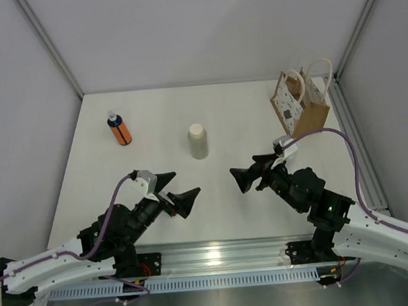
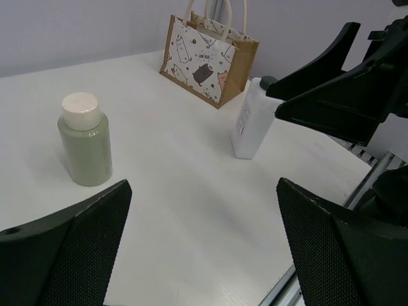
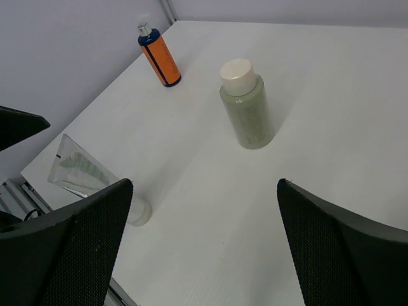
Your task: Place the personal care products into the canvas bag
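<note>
**Top view.** On the white worktop, the orange bottle with a dark label and blue-white cap stands near the far left corner. The cream cylindrical bottle with a white cap stands mid-worktop. The tan canvas bag with a white dotted panel and white looped handles stands upright in the far right corner. The left gripper and right gripper sit towards the near edge, both spread and empty.

**Left wrist view.** The cream cylindrical bottle has a pale greenish body. The canvas bag shows a cat print. A white flat bottle stands near it.

**Right wrist view.** The fingers are apart, grasping nothing. The orange bottle and cream cylindrical bottle are upright and well apart. A translucent tube stands on its cap near the near left corner.
</note>
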`<act>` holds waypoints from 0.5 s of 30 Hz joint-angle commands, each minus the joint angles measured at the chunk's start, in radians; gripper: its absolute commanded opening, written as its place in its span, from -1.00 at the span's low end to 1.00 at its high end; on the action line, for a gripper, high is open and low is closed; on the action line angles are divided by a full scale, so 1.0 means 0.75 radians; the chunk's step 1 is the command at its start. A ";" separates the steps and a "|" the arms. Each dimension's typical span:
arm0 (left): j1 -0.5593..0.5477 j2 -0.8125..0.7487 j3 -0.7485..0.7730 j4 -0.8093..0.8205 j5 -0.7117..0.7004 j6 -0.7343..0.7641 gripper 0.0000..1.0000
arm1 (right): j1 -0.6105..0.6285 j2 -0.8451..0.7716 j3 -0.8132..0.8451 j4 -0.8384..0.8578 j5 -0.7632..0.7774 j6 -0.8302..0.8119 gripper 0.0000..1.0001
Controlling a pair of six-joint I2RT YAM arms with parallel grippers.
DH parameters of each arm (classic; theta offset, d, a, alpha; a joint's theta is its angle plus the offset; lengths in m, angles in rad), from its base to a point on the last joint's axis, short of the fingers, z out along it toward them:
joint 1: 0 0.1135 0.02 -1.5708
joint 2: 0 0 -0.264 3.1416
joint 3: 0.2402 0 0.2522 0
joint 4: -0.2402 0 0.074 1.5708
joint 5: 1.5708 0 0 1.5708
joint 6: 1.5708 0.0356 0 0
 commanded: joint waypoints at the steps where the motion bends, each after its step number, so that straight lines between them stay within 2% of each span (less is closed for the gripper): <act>1: -0.013 -0.032 0.009 0.041 0.015 -0.008 0.99 | 0.005 0.019 0.003 0.063 0.004 -0.015 0.99; 5: -0.013 -0.058 -0.005 0.049 -0.001 -0.002 0.99 | 0.007 0.032 0.032 0.028 0.051 -0.027 0.99; 10: -0.013 -0.077 -0.023 0.064 -0.083 0.019 0.99 | 0.005 0.072 0.117 -0.127 0.359 -0.058 0.99; 13: -0.013 -0.085 -0.038 0.078 -0.085 0.019 0.99 | -0.009 0.178 0.313 -0.368 0.539 -0.050 0.99; 14: -0.013 -0.083 -0.036 0.072 -0.085 0.019 0.99 | -0.015 0.215 0.377 -0.458 0.653 0.015 0.99; 15: -0.015 -0.081 -0.034 0.070 -0.085 0.017 0.99 | -0.027 0.250 0.432 -0.625 0.703 0.044 0.99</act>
